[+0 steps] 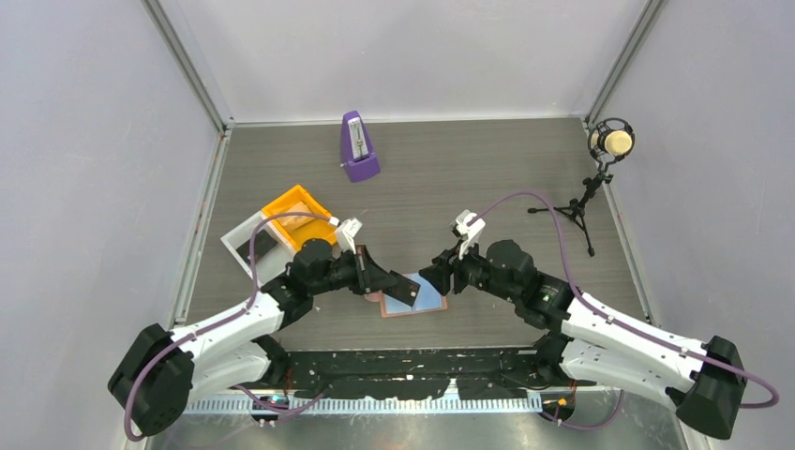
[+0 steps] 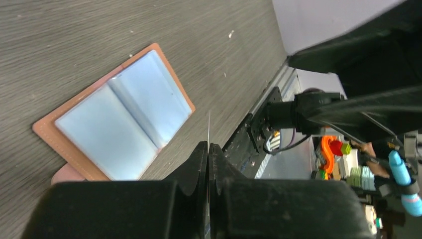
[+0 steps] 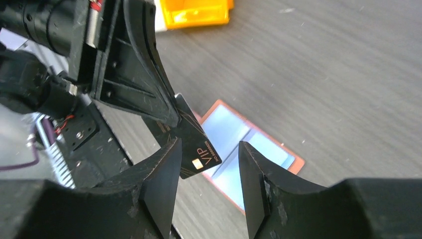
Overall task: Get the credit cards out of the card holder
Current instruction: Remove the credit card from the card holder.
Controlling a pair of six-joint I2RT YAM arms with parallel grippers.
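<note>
The card holder lies spread open on the table, its blue-grey inner faces up; it also shows in the left wrist view and the right wrist view. My left gripper is shut on a black credit card and holds it above the holder's left part. In the left wrist view the gripper pinches the card edge-on. In the right wrist view the card shows gold "VIP" lettering. My right gripper is open and empty, its jaws just right of the card.
An orange tray and a white tray with a dark flat piece in it stand behind the left arm. A purple metronome is at the back. A microphone on a tripod stands at the back right.
</note>
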